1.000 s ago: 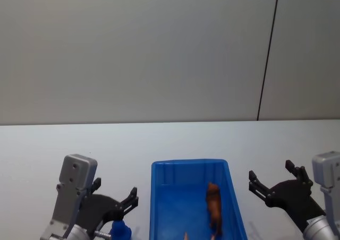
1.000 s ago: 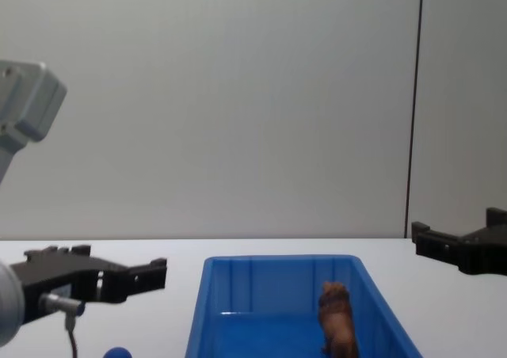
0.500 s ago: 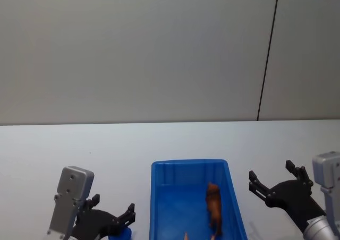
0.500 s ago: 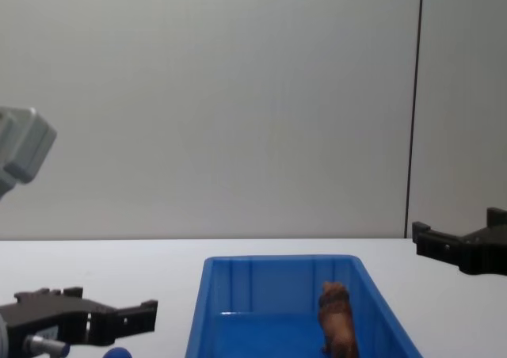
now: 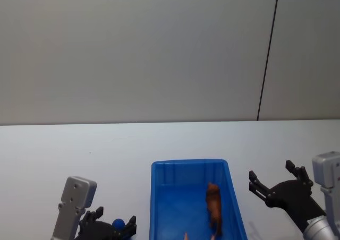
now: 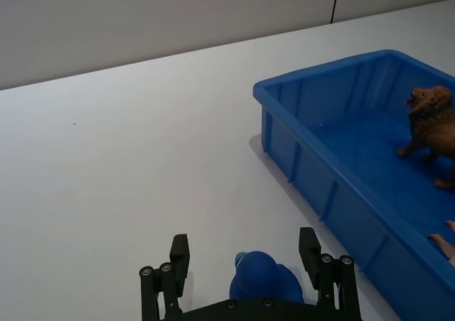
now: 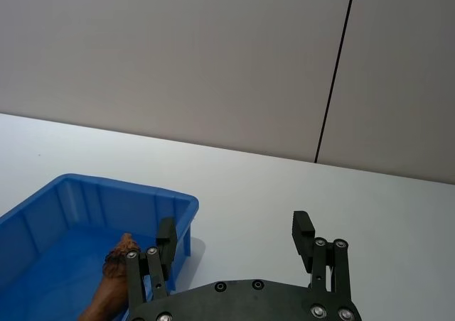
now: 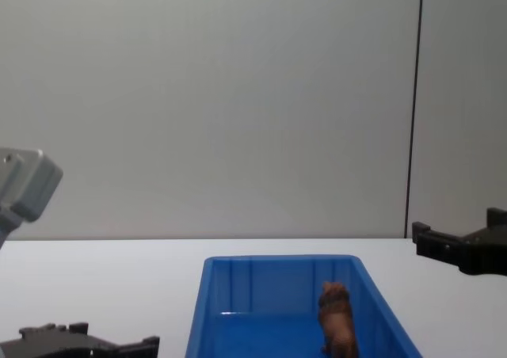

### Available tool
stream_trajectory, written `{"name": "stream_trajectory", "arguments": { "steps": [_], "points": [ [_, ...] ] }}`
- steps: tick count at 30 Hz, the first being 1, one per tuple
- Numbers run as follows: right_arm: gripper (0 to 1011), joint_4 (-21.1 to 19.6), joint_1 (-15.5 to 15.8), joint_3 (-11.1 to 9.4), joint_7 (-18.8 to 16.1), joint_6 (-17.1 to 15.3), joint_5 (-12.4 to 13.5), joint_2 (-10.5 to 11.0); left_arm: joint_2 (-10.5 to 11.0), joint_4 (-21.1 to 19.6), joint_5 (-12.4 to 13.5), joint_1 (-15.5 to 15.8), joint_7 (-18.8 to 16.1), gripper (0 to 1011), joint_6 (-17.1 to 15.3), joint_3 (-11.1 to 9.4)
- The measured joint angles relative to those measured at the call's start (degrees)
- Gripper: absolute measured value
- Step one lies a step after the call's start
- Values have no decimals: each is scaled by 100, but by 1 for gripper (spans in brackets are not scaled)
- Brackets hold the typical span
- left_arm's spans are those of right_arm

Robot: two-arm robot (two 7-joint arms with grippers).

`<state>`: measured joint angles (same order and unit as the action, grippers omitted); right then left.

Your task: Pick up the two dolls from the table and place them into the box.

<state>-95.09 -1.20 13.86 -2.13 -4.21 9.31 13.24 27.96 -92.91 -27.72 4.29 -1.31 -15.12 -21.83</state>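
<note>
The brown doll [image 5: 214, 208] stands in the box [image 5: 159, 208]. The left end effector [image 6: 247, 268] straddles the blue doll [image 6: 264, 280], fingers wide; closing comes next. The right end effector [image 5: 272, 182] hangs open beside the box.

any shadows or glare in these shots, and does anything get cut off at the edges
Left wrist view: the box casts a soft shadow on the table; the blue doll is clipped by the bottom edge. Head view: even light, no glare; the left gripper is cut off at the bottom.
</note>
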Motion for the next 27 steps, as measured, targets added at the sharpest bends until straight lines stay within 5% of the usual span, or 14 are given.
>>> {"name": "stream_trajectory", "arguments": {
  "steps": [10,21,27],
  "points": [
    [1001,0,0,0,-1,0,0,0,-29,164,-30,-31,100,765,80,-5],
    [1001,0,0,0,-1,-1,0,0,-39,220,-6,-104,121,380,267,-7],
    [1001,0,0,0,-1,0,0,0,-49,223,40,-128,136,286,402,-4]
  ]
}}
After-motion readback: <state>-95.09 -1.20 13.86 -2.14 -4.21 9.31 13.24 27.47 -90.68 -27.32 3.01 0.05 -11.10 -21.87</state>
